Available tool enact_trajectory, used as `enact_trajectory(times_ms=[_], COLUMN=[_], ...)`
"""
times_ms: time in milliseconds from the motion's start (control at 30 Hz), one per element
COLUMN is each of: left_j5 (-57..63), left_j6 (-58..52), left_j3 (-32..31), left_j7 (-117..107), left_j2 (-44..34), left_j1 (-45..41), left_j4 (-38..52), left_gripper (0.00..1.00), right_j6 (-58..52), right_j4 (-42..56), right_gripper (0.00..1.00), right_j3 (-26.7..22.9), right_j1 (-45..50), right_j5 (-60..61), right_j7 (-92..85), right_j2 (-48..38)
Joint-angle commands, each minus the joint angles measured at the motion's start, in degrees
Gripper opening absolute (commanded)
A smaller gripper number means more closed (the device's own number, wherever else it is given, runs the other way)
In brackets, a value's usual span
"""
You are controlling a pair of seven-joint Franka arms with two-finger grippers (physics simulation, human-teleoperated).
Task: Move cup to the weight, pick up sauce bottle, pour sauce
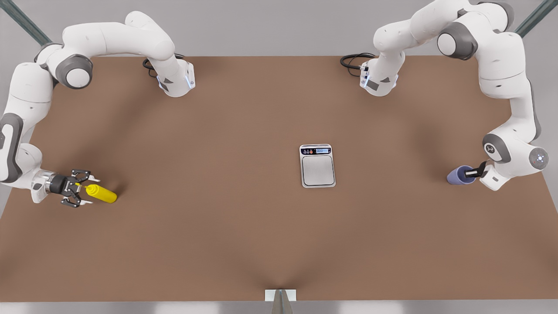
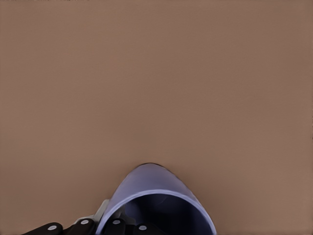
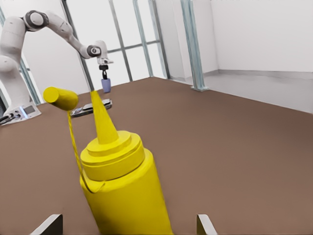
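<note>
Right gripper (image 1: 85, 188) sits at nine o'clock on the brown table (image 1: 218, 226), fingers (image 3: 48, 224) spread wide around the bright yellow squeeze bottle (image 1: 101, 193), not clamping it. Dead centre, slightly toward three o'clock, lies the flat silver-white digital scale (image 1: 318, 165), plate bare. Out at three o'clock, the left gripper (image 1: 471, 173) is clenched on the lavender-blue handleless cup (image 1: 458, 175), well apart from the scale.

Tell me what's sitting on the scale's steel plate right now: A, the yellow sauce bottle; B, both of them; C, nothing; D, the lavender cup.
C: in the front view the weight has a bare plate, while the cup is at the left end effector near the front view's right edge and the sauce bottle is at the right end effector on the front view's left.
</note>
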Motion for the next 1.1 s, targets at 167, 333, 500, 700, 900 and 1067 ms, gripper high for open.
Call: enact_trajectory(times_ms=[167,333,500,700,900,1067], left_j5=[-0.5,-2.5,-4.3,-4.0,-4.0,-4.1], left_j6=[-3.8,-11.1,-13.1,-12.3,-6.9,-5.9], left_j3=[-0.1,-2.0,-14.6,-20.7,-25.3,-27.9], left_j7=[-0.2,-3.2,-15.8,-36.6,-45.8,-45.7], left_j2=[-5.6,-11.8,-12.7,-12.6,-11.2,-9.0], left_j1=[-1.1,-7.8,-11.2,-25.6,-29.3,-29.3], left_j4=[0.0,-0.1,-0.1,-0.3,-4.2,-4.5], left_gripper=[0.21,0.21,0.21,0.21,0.21,0.21], right_j6=[0.2,2.5,2.6,2.5,1.4,1.3], right_j4=[-0.1,-0.2,-0.2,-0.6,-0.6,-0.6], right_gripper=[1.0,1.0,1.0,0.96,0.54,0.52], right_j3=[-0.1,-0.9,-0.9,-0.9,-0.9,-0.9], right_j1=[1.1,3.2,4.3,4.8,5.4,5.3], right_j5=[-0.1,0.2,0.3,0.2,-0.6,-0.4], right_j7=[0.4,0.5,0.1,0.4,0.5,0.4], right_j2=[0.3,0.3,0.3,0.3,0.3,0.3])
